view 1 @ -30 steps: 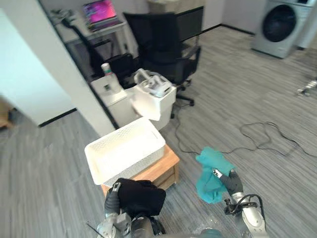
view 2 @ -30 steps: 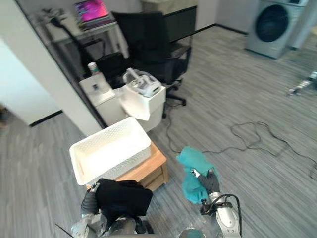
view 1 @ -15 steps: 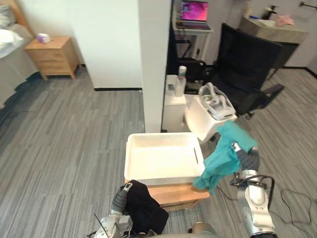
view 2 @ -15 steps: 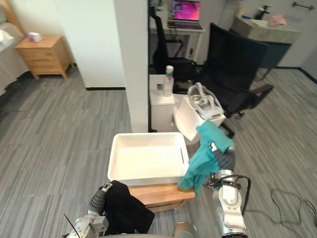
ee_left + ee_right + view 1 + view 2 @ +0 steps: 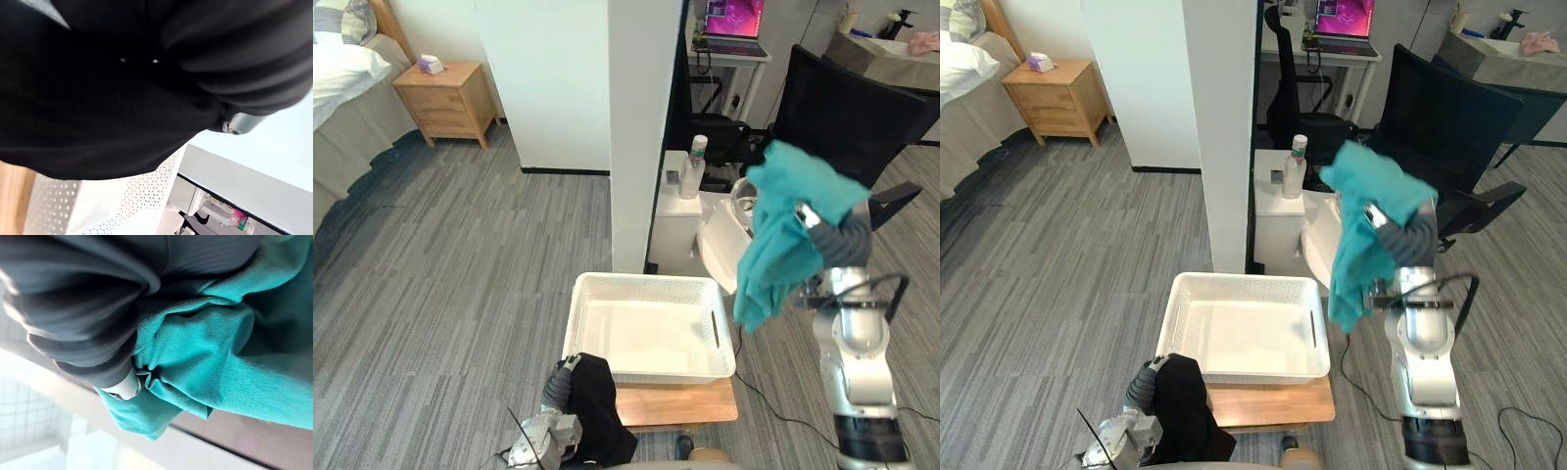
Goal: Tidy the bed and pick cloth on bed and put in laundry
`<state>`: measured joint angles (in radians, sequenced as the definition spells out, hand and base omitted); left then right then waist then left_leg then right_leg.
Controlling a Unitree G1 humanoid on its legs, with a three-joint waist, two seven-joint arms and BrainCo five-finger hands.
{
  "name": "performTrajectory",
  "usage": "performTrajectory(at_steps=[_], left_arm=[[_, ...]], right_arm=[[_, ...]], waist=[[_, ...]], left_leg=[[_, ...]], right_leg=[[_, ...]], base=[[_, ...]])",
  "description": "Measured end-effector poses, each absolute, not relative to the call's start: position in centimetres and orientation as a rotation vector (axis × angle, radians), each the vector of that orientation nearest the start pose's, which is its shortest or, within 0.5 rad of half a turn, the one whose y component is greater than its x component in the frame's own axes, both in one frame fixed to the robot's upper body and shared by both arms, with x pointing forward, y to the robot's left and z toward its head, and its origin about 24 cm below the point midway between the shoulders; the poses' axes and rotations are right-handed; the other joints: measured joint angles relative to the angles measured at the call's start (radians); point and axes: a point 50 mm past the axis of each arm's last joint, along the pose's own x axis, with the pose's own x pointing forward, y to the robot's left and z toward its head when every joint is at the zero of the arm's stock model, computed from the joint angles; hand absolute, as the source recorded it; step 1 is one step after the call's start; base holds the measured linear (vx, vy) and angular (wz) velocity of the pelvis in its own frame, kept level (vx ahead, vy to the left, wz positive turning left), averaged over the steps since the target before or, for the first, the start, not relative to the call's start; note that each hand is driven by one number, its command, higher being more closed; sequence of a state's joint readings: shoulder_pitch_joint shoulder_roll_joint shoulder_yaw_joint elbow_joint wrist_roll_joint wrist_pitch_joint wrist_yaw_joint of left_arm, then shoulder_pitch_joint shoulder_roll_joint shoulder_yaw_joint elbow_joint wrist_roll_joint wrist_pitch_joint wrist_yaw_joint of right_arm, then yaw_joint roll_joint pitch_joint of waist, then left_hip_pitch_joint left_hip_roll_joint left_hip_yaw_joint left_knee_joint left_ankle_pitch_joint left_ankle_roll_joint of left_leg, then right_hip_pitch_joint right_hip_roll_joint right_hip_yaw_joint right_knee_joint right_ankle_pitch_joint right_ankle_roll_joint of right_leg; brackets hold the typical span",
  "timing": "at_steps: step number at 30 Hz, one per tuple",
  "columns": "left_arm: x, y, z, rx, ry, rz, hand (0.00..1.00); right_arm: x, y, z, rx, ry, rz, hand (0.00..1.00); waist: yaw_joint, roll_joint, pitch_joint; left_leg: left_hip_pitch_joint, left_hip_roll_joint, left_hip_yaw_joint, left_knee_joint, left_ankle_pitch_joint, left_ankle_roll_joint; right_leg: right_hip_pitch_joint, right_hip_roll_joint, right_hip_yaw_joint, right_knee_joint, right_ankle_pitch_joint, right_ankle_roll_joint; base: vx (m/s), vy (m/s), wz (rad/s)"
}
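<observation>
Place: a home bedroom with a work corner is seen.
Sleeping side: a bed [image 5: 340,76] and wooden nightstand [image 5: 445,98] are made out.
Work side: a laptop [image 5: 734,20] and black office chair [image 5: 871,113] are spotted.

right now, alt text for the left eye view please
The right hand holds a teal cloth high beside a white basket on a wooden stand. A black cloth drapes over the left hand near the basket's front corner.
</observation>
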<state>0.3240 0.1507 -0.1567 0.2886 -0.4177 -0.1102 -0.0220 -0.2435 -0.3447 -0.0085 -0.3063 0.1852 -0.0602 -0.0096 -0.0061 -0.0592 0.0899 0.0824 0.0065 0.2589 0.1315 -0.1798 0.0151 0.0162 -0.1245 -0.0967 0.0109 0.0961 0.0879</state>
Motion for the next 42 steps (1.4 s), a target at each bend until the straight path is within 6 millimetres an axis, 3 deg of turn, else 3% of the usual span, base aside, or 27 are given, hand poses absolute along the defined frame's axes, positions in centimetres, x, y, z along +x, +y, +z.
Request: performTrajectory(at_steps=[3, 7, 12, 17, 19, 22, 23, 26, 28, 30, 33, 35, 38, 42], left_arm=[[14.5, 16.9, -7.8, -0.27, 0.53, 0.051, 1.0], [14.4, 16.6, -8.0, -0.279, 0.546, 0.052, 1.0], [14.3, 16.7, -8.2, -0.28, 0.564, 0.057, 1.0], [14.7, 16.4, -7.6, -0.262, 0.543, 0.042, 1.0], [15.1, 16.1, -7.1, -0.256, 0.52, 0.029, 1.0], [15.7, 16.0, -6.2, -0.249, 0.475, 0.017, 1.0], [16.4, 15.9, -5.4, -0.248, 0.435, 0.009, 1.0], [18.0, 15.7, -4.3, -0.248, 0.371, 0.001, 1.0], [18.5, 15.6, -3.9, -0.247, 0.346, -0.008, 1.0], [18.7, 15.4, -3.4, -0.244, 0.312, -0.016, 1.0], [19.4, 15.2, -0.6, -0.205, 0.158, -0.049, 1.0], [19.9, 15.1, 2.5, -0.185, 0.004, -0.082, 1.0], [20.2, 15.5, 5.6, -0.163, -0.145, -0.121, 1.0], [20.2, 16.5, 7.5, -0.116, -0.253, -0.146, 1.0]], right_arm=[[27.5, -16.4, 17.8, -0.16, -0.503, 0.167, 1.0], [28.0, -15.3, 16.0, -0.164, -0.396, 0.212, 1.0], [28.5, -13.4, 14.3, -0.144, -0.306, 0.275, 1.0], [29.2, -11.1, 8.6, -0.148, -0.03, 0.32, 1.0], [29.4, -11.1, 5.3, -0.18, 0.112, 0.28, 1.0], [30.4, -12.2, 3.0, -0.262, 0.212, 0.195, 1.0], [31.7, -13.1, 3.4, -0.278, 0.212, 0.133, 0.0], [33.7, -15.3, 4.8, -0.319, 0.165, 0.016, 0.0], [34.4, -16.0, 5.1, -0.389, 0.143, -0.006, 0.0], [34.3, -16.5, 4.4, -0.488, 0.145, -0.004, 0.0], [33.8, -16.9, 3.5, -0.639, 0.134, 0.011, 0.0], [32.9, -17.6, 2.7, -0.714, 0.114, -0.02, 0.0], [31.1, -18.3, 1.0, -0.817, 0.101, -0.055, 0.0], [28.4, -18.4, -0.3, -0.87, 0.05, -0.094, 0.0]], waist=[[0.001, 0.001, 0.0], [0.022, 0.0, 0.0], [0.022, -0.001, -0.002], [0.029, -0.003, -0.003], [0.045, 0.004, 0.002], [0.049, 0.039, 0.035], [0.048, 0.062, 0.081], [0.049, 0.09, 0.145], [0.049, 0.095, 0.172], [0.049, 0.097, 0.18], [0.049, 0.097, 0.18], [0.049, 0.096, 0.179], [0.05, 0.091, 0.171], [0.049, 0.057, 0.13]], left_leg=[[0.001, -0.019, -0.01, -0.037, 0.026, 0.015], [0.004, -0.029, -0.014, -0.065, 0.043, 0.012], [0.019, -0.033, -0.039, -0.12, 0.085, 0.012], [0.016, -0.034, -0.052, -0.133, 0.096, 0.006], [0.008, -0.036, -0.057, -0.131, 0.098, 0.003], [-0.025, -0.04, -0.064, -0.12, 0.103, 0.002], [-0.046, -0.043, -0.064, -0.114, 0.105, 0.003], [-0.087, -0.045, -0.063, -0.116, 0.119, 0.003], [-0.094, -0.042, -0.061, -0.117, 0.124, 0.0], [-0.096, -0.036, -0.062, -0.116, 0.125, 0.001], [-0.092, -0.033, -0.061, -0.112, 0.131, -0.001], [-0.068, -0.033, -0.056, -0.111, 0.131, -0.002], [-0.035, -0.027, -0.045, -0.113, 0.12, -0.017], [-0.034, -0.021, -0.016, -0.124, 0.11, -0.019]], right_leg=[[-0.001, -0.014, -0.038, -0.005, 0.0, 0.0], [-0.001, -0.019, -0.051, -0.018, 0.0, 0.0], [0.005, -0.026, -0.087, -0.023, 0.0, 0.0], [0.013, -0.027, -0.103, -0.041, 0.001, 0.001], [0.012, -0.029, -0.105, -0.05, 0.001, 0.0], [-0.011, -0.035, -0.118, -0.05, 0.012, -0.014], [-0.027, -0.038, -0.119, -0.05, 0.022, -0.012], [-0.059, -0.045, -0.129, -0.057, 0.039, -0.012], [-0.06, -0.042, -0.134, -0.071, 0.047, -0.009], [-0.06, -0.036, -0.135, -0.072, 0.047, -0.009], [-0.059, -0.034, -0.137, -0.073, 0.047, -0.009], [-0.035, -0.034, -0.143, -0.081, 0.047, -0.009], [-0.002, -0.029, -0.143, -0.083, 0.047, -0.009], [0.001, -0.02, -0.123, -0.101, 0.047, -0.009]], base=[[-0.06, 0.029, 0.19], [-0.05, 0.005, 0.05], [-0.03, -0.008, 0.14], [-0.03, -0.012, 0.1], [-0.03, -0.001, 0.07], [-0.06, 0.018, 0.09], [-0.1, 0.039, 0.02], [-0.11, 0.037, 0.13], [-0.04, -0.015, 0.09], [0.01, -0.036, 0.01], [0.05, -0.034, 0.01], [0.06, -0.02, 0.07], [0.0, -0.001, 0.01], [-0.06, -0.008, -0.17]])
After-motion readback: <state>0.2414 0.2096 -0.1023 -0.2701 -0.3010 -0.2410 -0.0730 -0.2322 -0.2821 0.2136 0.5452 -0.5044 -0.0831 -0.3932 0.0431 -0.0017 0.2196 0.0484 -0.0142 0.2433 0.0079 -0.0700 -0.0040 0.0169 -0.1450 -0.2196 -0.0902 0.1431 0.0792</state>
